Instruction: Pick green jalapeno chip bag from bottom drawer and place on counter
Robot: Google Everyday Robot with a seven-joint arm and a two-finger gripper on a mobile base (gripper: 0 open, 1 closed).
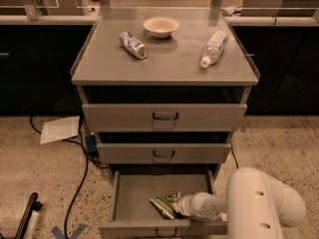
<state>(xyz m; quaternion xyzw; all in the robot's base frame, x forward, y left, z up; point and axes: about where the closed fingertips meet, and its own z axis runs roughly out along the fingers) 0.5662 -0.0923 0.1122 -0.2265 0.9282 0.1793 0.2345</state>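
Note:
The green jalapeno chip bag [166,204] lies in the open bottom drawer [133,193], at its middle near the front panel. My gripper [180,206] reaches into the drawer from the right, at the bag's right end, with the white arm [259,208] behind it. The counter [169,54] is the grey cabinet top above.
On the counter stand a crushed silver can [132,44], a pale bowl [160,26] and a lying plastic bottle [213,48]. Two upper drawers [164,116] are slightly pulled out. Cables [79,173] and a paper sheet [60,129] lie on the floor at left.

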